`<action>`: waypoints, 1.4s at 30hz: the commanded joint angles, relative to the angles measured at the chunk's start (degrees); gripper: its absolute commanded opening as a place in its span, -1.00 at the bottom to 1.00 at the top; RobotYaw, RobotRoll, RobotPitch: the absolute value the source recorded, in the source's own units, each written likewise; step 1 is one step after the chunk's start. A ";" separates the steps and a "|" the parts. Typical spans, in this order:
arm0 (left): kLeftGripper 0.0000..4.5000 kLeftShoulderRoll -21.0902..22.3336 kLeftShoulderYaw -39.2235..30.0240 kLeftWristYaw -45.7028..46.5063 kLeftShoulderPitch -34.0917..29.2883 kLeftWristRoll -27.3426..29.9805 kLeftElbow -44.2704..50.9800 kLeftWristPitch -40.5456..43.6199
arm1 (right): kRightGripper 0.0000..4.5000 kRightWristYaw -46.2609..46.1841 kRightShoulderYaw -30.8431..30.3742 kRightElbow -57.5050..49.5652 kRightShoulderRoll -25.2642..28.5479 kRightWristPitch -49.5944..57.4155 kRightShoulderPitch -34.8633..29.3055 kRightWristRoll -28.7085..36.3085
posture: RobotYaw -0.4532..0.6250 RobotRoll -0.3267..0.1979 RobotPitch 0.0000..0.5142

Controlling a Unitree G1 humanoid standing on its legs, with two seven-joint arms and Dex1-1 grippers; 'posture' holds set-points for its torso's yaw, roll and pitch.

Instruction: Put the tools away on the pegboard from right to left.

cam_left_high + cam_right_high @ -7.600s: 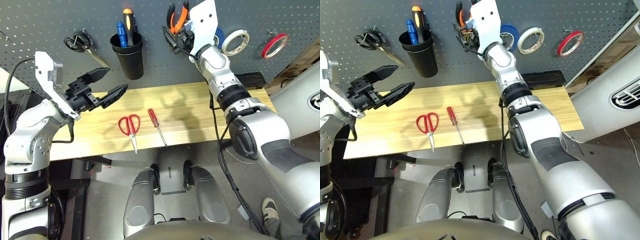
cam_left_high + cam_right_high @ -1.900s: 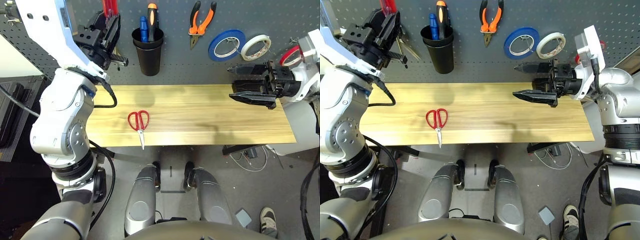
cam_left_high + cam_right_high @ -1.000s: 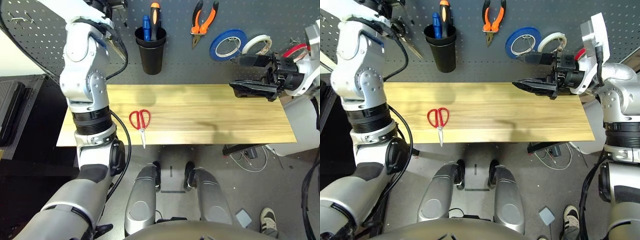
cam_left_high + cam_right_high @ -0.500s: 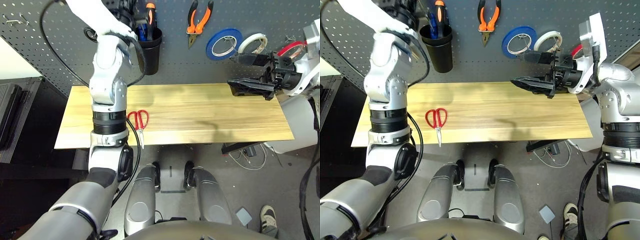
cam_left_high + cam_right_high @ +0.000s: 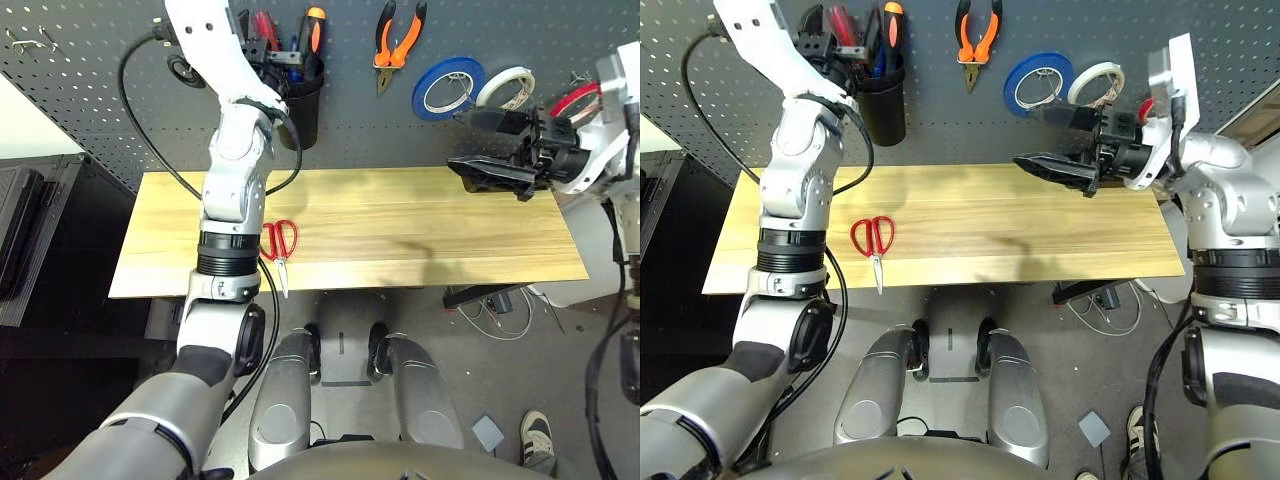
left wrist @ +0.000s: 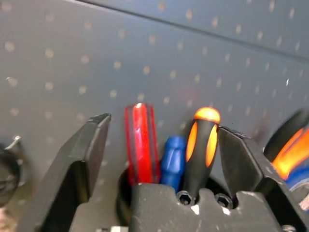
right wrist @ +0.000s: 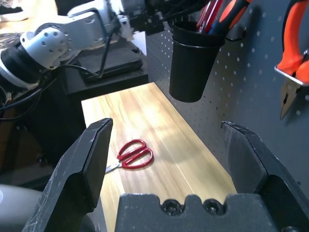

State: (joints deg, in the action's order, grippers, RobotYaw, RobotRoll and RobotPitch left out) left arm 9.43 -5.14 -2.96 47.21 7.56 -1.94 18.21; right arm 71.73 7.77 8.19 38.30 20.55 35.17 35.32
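- Left gripper (image 6: 159,145) jaws now spread at black cup (image 5: 303,95); slim red-handled screwdriver (image 6: 141,142) dropped in, released.
- Right gripper (image 5: 1060,140) spread wide, empty, over wooden table (image 5: 420,230).
- Red-handled scissors (image 5: 279,243) on table, likely next for dark grey pegboard (image 5: 90,90).

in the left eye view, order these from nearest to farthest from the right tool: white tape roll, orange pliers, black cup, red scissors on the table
From the right tool:
1. white tape roll, on the pegboard just above it.
2. orange pliers, hanging further left on the board.
3. black cup, left again, at the left tool.
4. red scissors, on the table near its front edge; about as far as the cup, hard to separate.
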 commanded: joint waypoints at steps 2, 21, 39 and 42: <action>0.99 3.68 -0.18 -2.92 -3.78 0.97 9.60 6.87 | 1.00 -0.60 0.74 -1.57 -0.75 -0.57 -0.68 0.33 | -0.20 0.25 -0.12; 0.99 15.67 -4.31 -11.74 -26.47 11.71 37.83 29.66 | 1.00 -0.45 -10.46 3.45 -4.37 -4.50 -1.32 -11.52 | -0.10 0.25 -0.06; 0.99 9.78 2.62 -4.96 -36.84 1.62 10.64 24.51 | 1.00 -1.62 -16.67 2.18 -7.15 -10.41 -8.13 -19.12 | -0.23 0.25 0.10; 0.99 9.23 1.76 -4.35 -36.11 0.74 5.46 21.99 | 1.00 -2.31 -17.89 2.37 -8.06 -11.65 -8.69 -20.48 | -0.23 0.25 0.13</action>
State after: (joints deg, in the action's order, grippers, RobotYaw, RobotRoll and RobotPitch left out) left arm 19.08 -2.76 -7.69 11.20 9.09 5.90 41.52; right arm 69.78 -9.00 11.09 30.37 9.79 27.69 15.73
